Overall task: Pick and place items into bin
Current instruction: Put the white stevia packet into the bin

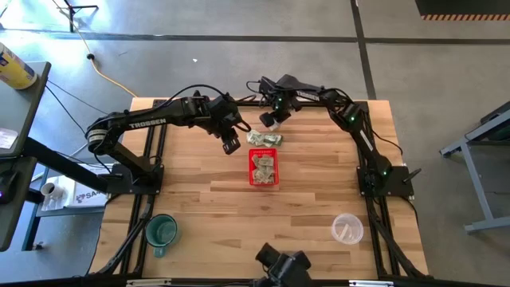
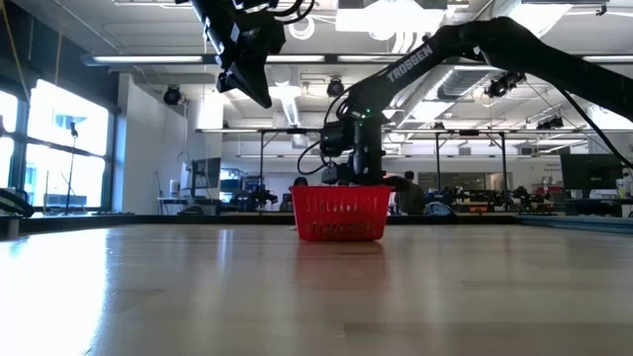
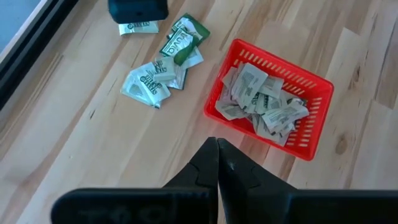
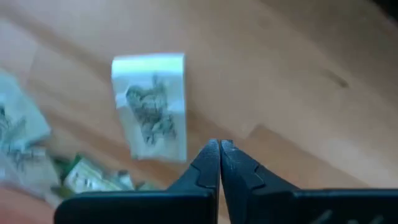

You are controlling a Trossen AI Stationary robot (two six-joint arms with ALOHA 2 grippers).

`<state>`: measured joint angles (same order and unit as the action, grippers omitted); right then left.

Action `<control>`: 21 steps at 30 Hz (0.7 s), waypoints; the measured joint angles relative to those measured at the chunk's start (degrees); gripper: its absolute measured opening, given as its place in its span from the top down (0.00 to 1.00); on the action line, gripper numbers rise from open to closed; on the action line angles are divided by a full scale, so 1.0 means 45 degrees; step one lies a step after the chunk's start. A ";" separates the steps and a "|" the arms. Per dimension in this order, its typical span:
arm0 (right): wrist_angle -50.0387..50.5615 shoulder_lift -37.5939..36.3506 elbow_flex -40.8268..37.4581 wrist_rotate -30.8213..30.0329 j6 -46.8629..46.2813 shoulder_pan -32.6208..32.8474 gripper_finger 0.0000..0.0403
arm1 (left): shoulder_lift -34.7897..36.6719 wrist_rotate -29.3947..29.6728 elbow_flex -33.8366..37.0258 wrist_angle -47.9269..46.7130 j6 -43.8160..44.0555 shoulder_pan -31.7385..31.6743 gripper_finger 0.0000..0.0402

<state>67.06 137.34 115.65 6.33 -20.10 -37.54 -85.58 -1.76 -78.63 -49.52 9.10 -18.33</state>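
Observation:
The red basket (image 1: 264, 169) (image 3: 311, 134) (image 2: 339, 216) stands at the table's middle with several pale-green-and-white slips (image 3: 264, 99) inside. A loose pile of slips (image 1: 265, 139) (image 3: 163, 70) lies flat on the wood just beyond the basket's far side. My left gripper (image 1: 231, 146) (image 3: 217, 146) (image 2: 259, 91) hangs high, left of the pile, shut and empty. My right gripper (image 1: 273, 119) (image 4: 219, 146) is low over the table beyond the pile, shut. A single slip (image 4: 150, 106) (image 3: 137, 27) lies on the wood just ahead of its tips.
A green mug (image 1: 162, 231) stands near the table's near left corner and a clear plastic cup (image 1: 347, 229) near its near right corner. Bare wood lies between them and the basket. A camera mount (image 1: 280, 267) sits at the near edge.

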 joint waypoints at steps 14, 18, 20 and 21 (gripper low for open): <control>0.0011 0.0137 0.0993 0.0187 -0.0803 0.0691 0.45 | -0.0005 -0.0044 0.0000 0.0010 0.0037 0.0000 0.88; 0.0104 0.0437 0.0978 0.0354 -0.0888 0.0307 0.37 | -0.0005 -0.0049 0.0000 0.0013 0.0063 0.0000 0.88; 0.0096 0.0525 0.0982 0.0827 -0.0903 0.0186 0.36 | -0.0005 -0.0049 0.0000 0.0016 0.0054 0.0000 0.88; 0.0090 0.0576 0.0983 0.0978 -0.0941 0.0184 0.36 | -0.0005 -0.0049 0.0000 0.0019 0.0049 0.0000 0.88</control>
<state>67.46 139.94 120.07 10.73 -24.33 -36.72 -85.60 -1.98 -78.63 -49.43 9.32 -18.33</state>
